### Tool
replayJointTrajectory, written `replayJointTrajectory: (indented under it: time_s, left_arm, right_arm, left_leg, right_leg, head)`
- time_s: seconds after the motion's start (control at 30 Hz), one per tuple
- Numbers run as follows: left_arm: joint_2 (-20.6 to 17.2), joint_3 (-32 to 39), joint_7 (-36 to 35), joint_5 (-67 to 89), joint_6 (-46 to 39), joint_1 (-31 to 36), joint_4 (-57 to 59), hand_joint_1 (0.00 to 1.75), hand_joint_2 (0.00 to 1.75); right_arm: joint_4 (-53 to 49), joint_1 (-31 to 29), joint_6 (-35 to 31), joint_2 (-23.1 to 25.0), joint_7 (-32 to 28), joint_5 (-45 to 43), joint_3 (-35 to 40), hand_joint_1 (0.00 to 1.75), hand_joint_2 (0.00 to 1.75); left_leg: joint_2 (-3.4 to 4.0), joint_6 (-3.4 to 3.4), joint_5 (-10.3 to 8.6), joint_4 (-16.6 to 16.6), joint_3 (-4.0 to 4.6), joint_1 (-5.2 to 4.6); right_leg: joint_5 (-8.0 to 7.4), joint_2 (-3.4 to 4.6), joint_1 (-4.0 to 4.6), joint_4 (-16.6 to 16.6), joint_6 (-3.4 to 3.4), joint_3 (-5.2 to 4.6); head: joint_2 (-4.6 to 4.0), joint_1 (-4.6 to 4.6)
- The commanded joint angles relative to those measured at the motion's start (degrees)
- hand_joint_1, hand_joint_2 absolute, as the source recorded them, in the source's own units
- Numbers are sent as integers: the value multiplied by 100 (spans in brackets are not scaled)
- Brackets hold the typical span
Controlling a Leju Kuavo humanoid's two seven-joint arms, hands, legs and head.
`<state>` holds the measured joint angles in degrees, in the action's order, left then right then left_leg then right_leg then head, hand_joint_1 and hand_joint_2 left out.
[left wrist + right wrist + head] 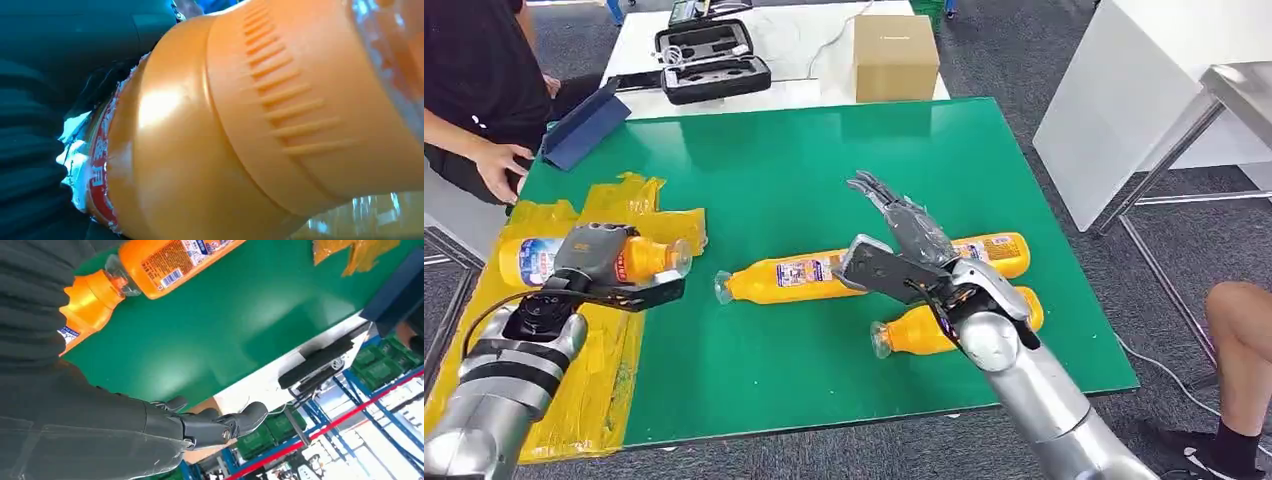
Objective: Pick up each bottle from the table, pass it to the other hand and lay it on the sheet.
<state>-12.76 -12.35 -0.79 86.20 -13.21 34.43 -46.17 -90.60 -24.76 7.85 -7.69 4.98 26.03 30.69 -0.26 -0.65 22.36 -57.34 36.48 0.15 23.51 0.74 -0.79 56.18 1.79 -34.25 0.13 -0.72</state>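
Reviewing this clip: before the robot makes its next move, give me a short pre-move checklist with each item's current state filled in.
1. Left robot hand has a firm hold on the held bottle: ok, its fingers wrap the body.
2. Held bottle is over the yellow sheet: ok.
3. Held bottle already rests on the sheet, so it can be let go: cannot tell; contact is hidden.
4. Right robot hand is free for the next pick: ok, fingers apart, holding nothing.
5. Bottles left on the green table: not ok, two bottles end to end and a near bottle lie there.
6. The person's hand is away from the sheet: not ok, it is at the table corner beside it.
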Motion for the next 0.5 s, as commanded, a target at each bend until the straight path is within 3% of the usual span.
replayJointTrajectory:
  time_s: [0.03,0.1,0.13,0.17,0.5]
  left_arm:
    - [144,-250,340,-321,609,631,1634,175,175]
    - [204,-200,477,-497,719,678,1839,175,175]
    - [227,-200,594,-591,825,710,1933,37,175]
    - [232,-185,653,-664,889,721,1968,0,175]
    - [225,-207,684,-691,985,765,1996,0,175]
  right_arm:
    - [1127,-693,143,42,112,127,471,0,175]
    - [1309,-817,177,133,114,177,575,0,175]
    - [1415,-894,200,173,130,213,648,0,175]
    - [1493,-956,225,190,154,247,701,0,175]
    - [1583,-1017,239,204,165,271,732,0,175]
  left_leg:
    - [5,4,3,0,-14,1]
    - [10,4,4,-1,-16,2]
    - [10,5,6,-6,-16,3]
    - [10,5,5,-3,-17,3]
    - [2,5,8,-5,-18,4]
  right_leg:
    - [1,0,2,-1,-5,13]
    - [1,3,3,2,-7,13]
    - [2,1,5,4,-8,14]
    - [2,1,5,3,-9,14]
    - [7,-6,6,4,-8,20]
  head:
    - [0,-2]
    - [0,-4]
    - [0,-2]
    - [0,-2]
    - [0,-2]
